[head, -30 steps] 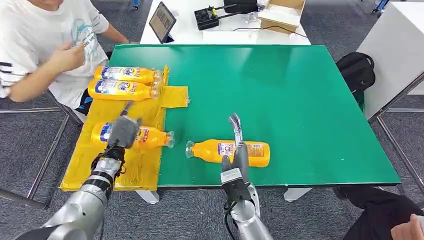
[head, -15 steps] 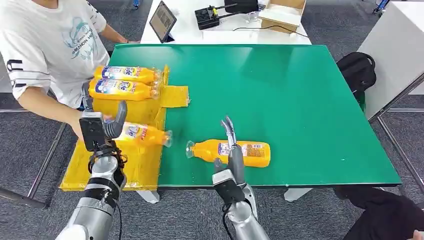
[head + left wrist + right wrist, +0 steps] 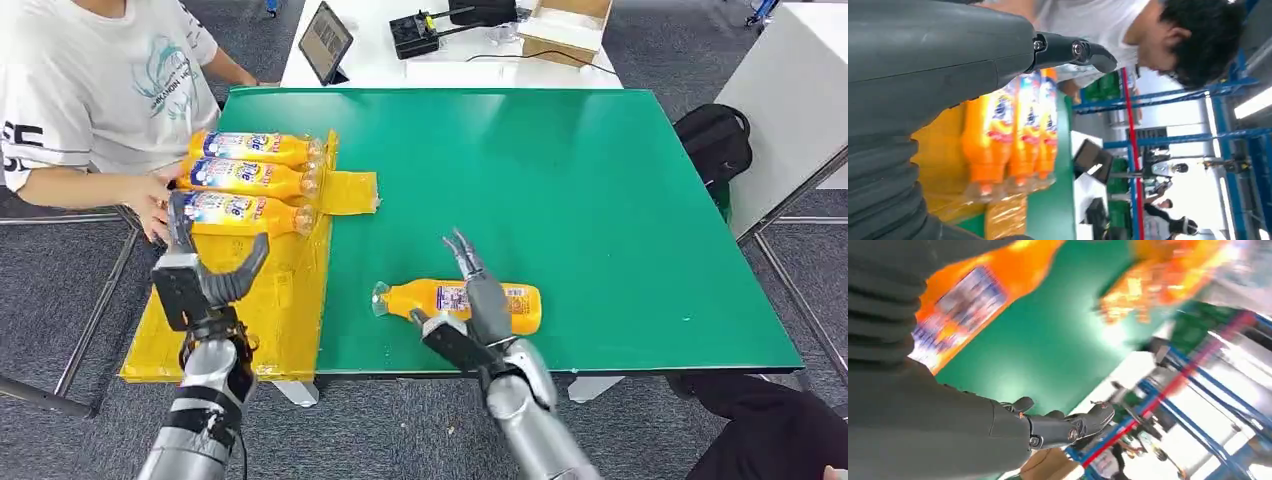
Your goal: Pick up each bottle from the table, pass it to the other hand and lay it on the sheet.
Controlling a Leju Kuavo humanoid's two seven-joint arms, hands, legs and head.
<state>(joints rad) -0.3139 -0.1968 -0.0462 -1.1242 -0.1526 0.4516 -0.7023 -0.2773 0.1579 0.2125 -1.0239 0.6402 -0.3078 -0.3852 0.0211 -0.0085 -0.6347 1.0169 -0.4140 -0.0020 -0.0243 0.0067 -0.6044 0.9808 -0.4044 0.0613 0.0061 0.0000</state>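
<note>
sheet [image 3: 250, 310]: yellow, at the table's [image 3: 600, 200] 9 o'clock edge. three bottles [image 3: 245, 178] lie on it side by side, caps toward 3 o'clock; a person's hand [image 3: 155, 205] touches the nearest. fourth bottle [image 3: 450, 302]: on its side on the green table, near the 6 o'clock edge. left hand [image 3: 205, 275]: empty, fingers spread, over the sheet. right hand [image 3: 470, 310]: fingers apart, over the fourth bottle, contact unclear.
</note>
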